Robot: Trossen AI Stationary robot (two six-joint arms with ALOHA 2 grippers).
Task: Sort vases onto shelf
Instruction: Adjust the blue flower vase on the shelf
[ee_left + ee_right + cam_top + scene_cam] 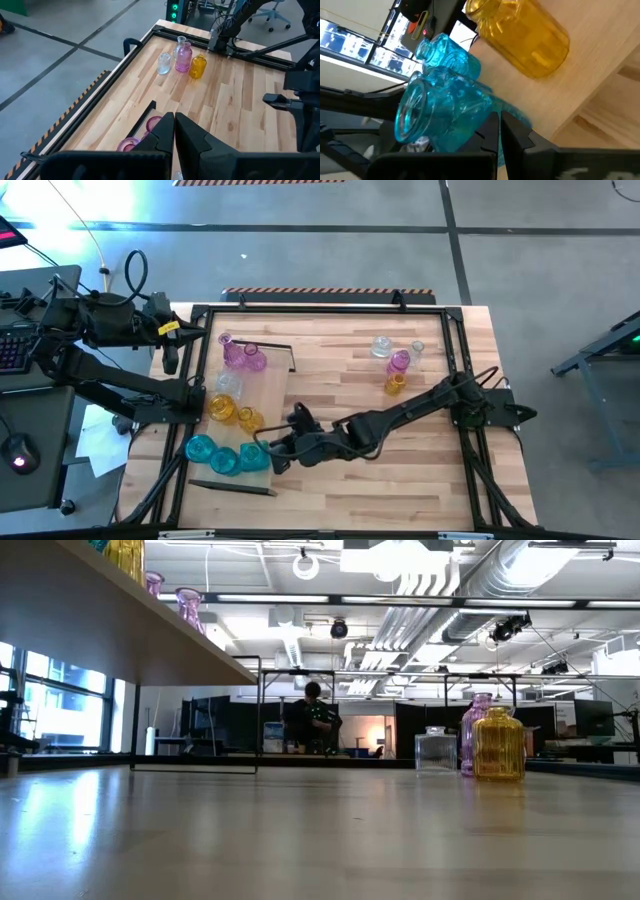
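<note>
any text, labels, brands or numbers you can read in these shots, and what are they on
No text can be read in any view.
The yellow tag on the left arm is too small to show any writing.
The vases and the shelf carry no visible labels.

The right arm reaches low across the table, and the right gripper is closed. The left arm waits at the table's left side, its left gripper closed too.
</note>
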